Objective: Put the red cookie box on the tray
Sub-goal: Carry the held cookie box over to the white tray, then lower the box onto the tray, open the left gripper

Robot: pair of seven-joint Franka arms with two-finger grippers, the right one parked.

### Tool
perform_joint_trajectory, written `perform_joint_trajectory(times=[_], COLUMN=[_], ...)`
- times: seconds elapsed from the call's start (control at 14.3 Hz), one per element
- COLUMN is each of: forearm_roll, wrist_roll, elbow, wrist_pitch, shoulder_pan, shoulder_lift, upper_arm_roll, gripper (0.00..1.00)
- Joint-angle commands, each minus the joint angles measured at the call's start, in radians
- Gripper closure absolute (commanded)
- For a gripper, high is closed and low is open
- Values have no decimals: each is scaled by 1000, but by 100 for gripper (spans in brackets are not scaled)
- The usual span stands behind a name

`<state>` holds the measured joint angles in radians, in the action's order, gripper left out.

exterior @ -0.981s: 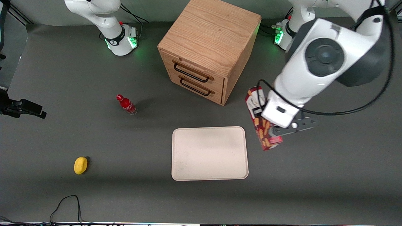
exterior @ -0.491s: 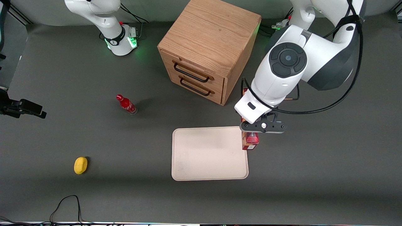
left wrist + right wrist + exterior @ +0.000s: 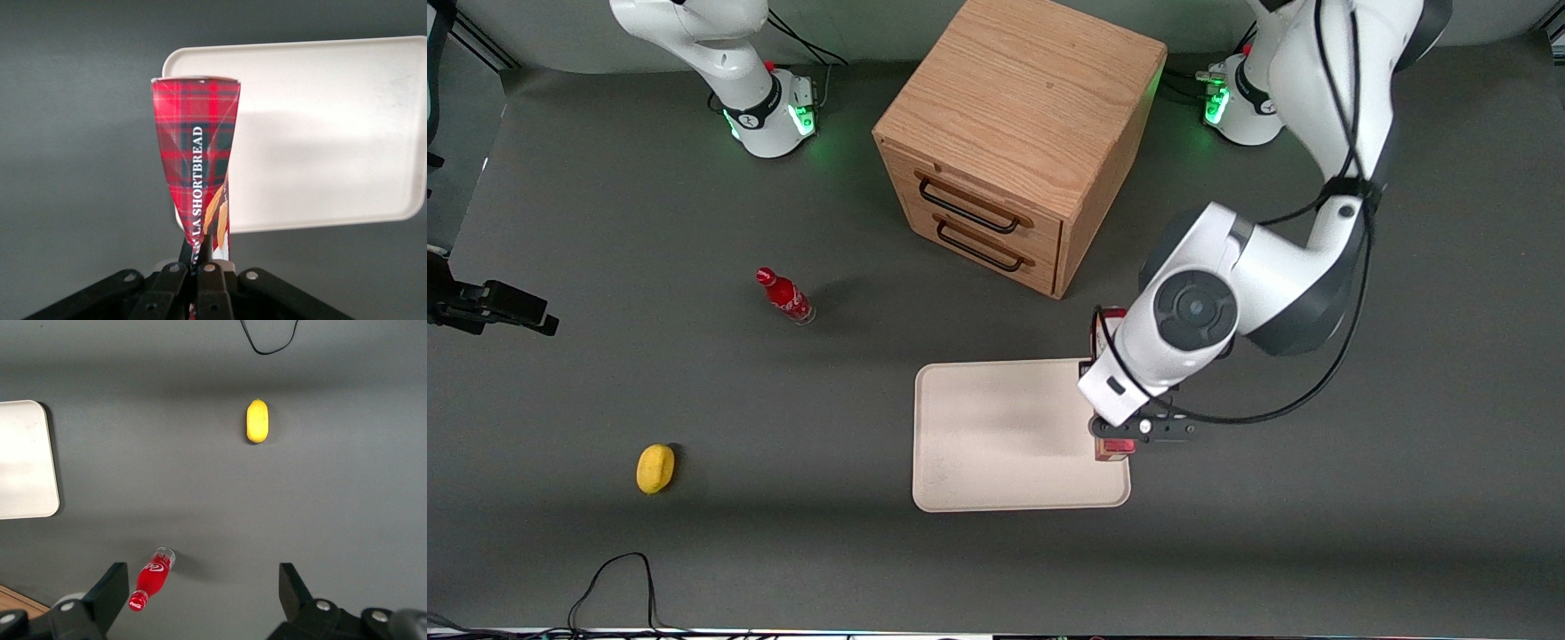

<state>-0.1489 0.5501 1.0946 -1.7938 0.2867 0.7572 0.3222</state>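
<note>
**Wrist view: box held over tray edge**

Left wrist view shows the gripper [image 3: 198, 257] clamped on one red cookie box [image 3: 197, 160], plaid end over the tray [image 3: 320, 133] rim. Front view mostly hides the box but adds one drawer cabinet [image 3: 1014, 133], one bottle [image 3: 784, 296], one lemon [image 3: 655, 468].

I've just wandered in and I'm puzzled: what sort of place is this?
Probably a robotics test lab: two white arms are bolted to a grey table, and the gripper holds a red cookie box over a tray, with a small wooden drawer cabinet nearby.
</note>
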Motion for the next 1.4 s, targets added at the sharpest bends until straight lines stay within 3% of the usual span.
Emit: perform_joint_trajectory(times=[0.0,0.14,0.7,0.77,0.98,1.33], forearm_roll=[-21,-26,-43,-46,-89,-89], wrist_roll=[10,16,27,40,48,126], elbow=[63,76,76,76,76,68], wrist_pitch=[-106,-189,-249,-251,-234,-47], shoulder_pan=[9,11,15,14,28,26], shoulder_lift=[23,72,129,129,116,-2], upper_arm_roll=[-32,-38,-52,-54,-74,-68], gripper=[100,100,100,63,0,0])
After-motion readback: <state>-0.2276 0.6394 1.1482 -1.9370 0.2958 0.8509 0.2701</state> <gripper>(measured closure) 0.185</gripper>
